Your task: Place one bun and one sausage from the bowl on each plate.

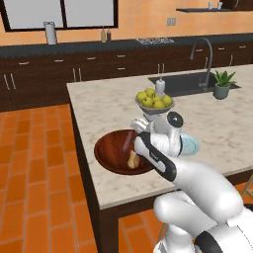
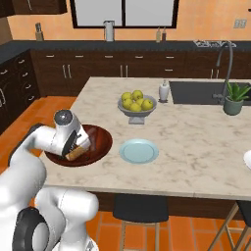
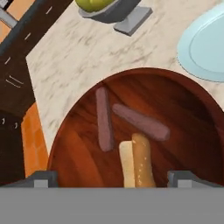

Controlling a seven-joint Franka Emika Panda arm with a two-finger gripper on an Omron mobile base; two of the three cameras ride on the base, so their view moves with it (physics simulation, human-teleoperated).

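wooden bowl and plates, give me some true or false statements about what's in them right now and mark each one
1. The wooden bowl holds two sausages. True.
2. A bun already lies on the pale blue plate. False: the blue plate is bare.
3. The bun lies in the bowl, between the tips of the pincer in the hand view. True.
4. The grey footed fruit bowl stands inside the wooden bowl. False: it stands apart on the counter, further back.
5. The two sausages lie on the counter beside the bowl. False: both are inside it, next to the bun.
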